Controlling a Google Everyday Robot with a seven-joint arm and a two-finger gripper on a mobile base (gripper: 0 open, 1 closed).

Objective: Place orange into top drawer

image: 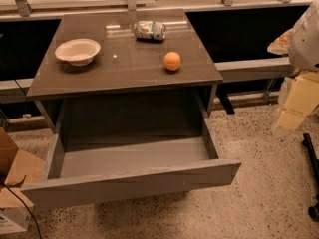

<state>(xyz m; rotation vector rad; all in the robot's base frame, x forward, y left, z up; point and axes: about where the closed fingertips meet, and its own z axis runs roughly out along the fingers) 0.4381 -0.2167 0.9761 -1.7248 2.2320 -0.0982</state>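
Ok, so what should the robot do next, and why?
Probably move the gripper, now at the right edge of view and apart from the table, over above the orange. The orange sits ungrasped on the tabletop's right side, and the top drawer is already pulled open, so reaching comes first.

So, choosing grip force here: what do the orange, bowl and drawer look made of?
The orange looks like real fruit, matte skin, though possibly plastic. The bowl is pale, matte, thin-rimmed: likely moulded paper fibre. The top drawer has flat grey panels, probably painted metal or laminate. The gripper hangs at the right edge, away from all three.
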